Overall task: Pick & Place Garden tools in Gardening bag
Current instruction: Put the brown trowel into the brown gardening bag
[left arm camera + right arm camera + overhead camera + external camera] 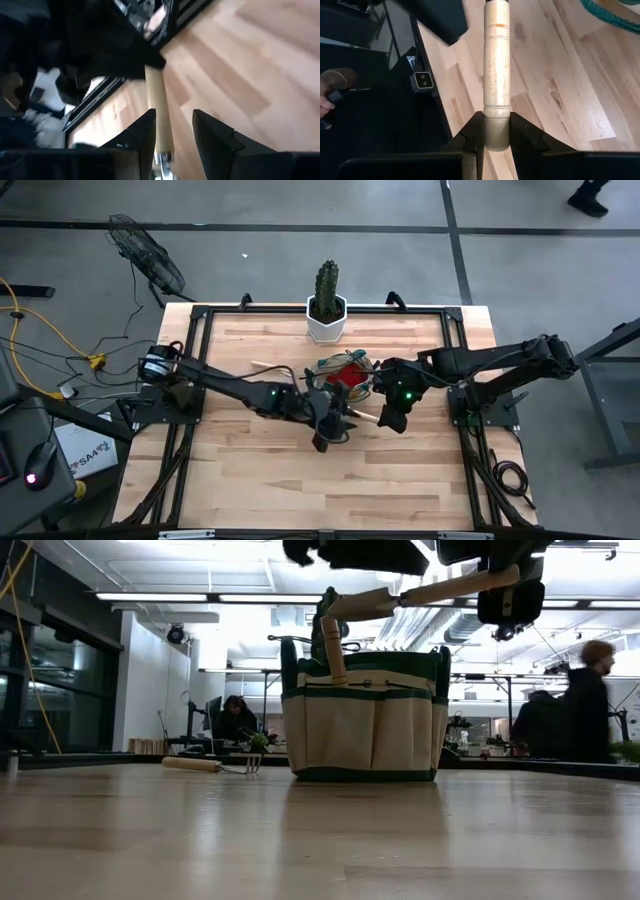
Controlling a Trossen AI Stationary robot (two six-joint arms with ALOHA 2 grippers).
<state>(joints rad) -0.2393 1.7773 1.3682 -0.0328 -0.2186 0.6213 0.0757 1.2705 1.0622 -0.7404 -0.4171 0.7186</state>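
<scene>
Spanning a bright workshop: wooden table (300, 470)

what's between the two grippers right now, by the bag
A wooden tool handle spans the stretch in the high view: right gripper is shut on one end, and the left gripper straddles it, beside the olive-green and tan fabric gardening bag.

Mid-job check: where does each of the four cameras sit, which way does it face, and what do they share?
High: overhead, straight down; both arms, olive-green and tan fabric bag.
Low: table height, level; bag, grippers above.
Left wrist: past left gripper at light wooden tool handle.
Right wrist: right gripper clamps handle.
Shared: that handle.
</scene>
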